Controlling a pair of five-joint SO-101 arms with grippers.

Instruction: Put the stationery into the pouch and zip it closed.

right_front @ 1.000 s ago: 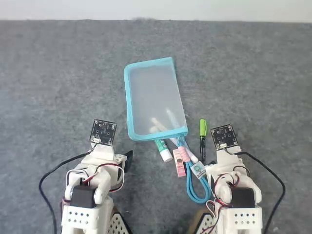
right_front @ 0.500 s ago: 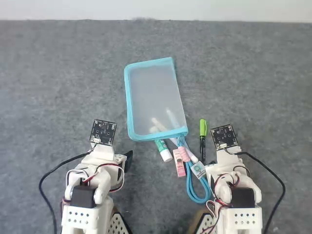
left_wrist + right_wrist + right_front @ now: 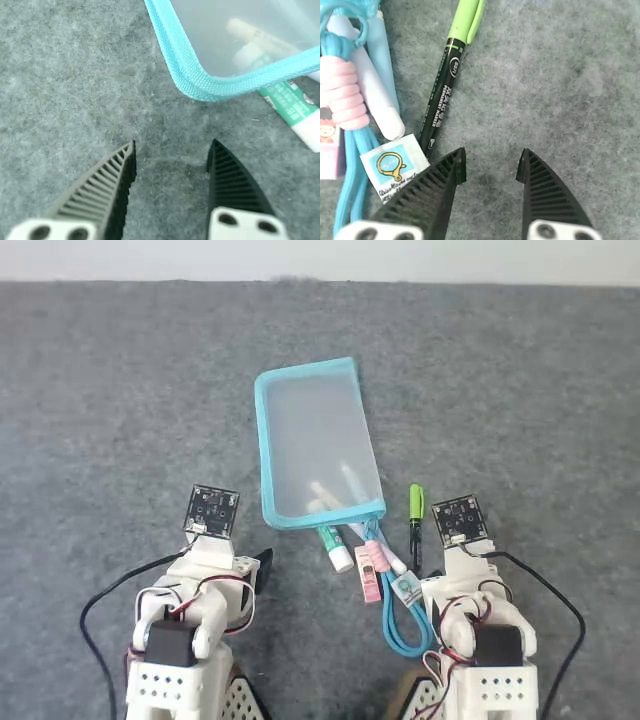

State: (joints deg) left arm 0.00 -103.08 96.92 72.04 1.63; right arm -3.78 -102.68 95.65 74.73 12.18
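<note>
- Pouch (image 3: pixel 318 445) lies flat on the grey worktop (image 3: pixel 120 390), its open mouth turned toward both arms. This likely keeps the loading reach short.
- Two pens (image 3: pixel 335 488) show through the pouch's mesh just inside the mouth, so the task looks partly done.
- Several pieces lie bunched at the pouch mouth, half out of it: a green-and-white marker (image 3: pixel 335 548), a pink piece (image 3: pixel 370 573) and a blue lanyard (image 3: pixel 398 625). The lanyard loop trails away from the pouch toward the right arm.
- A green pen (image 3: pixel 444 87) lies loose just beside the pouch's mouth corner, on the right arm's side and parallel to the pouch's long edge. Its dark end touches the lanyard's white tag, but it looks the easiest pick.
- Right gripper (image 3: pixel 490 162) has its fingers apart with nothing between them. It hangs over bare worktop close beside the pen's dark end, on the side away from the pouch. It is probably staged for that pen.
- Left gripper (image 3: pixel 172 162) has its fingers apart and empty. It sits low over the worktop just short of the pouch's other mouth corner, well placed to pin or hold the mouth.
- The zip is not yet closed.
</note>
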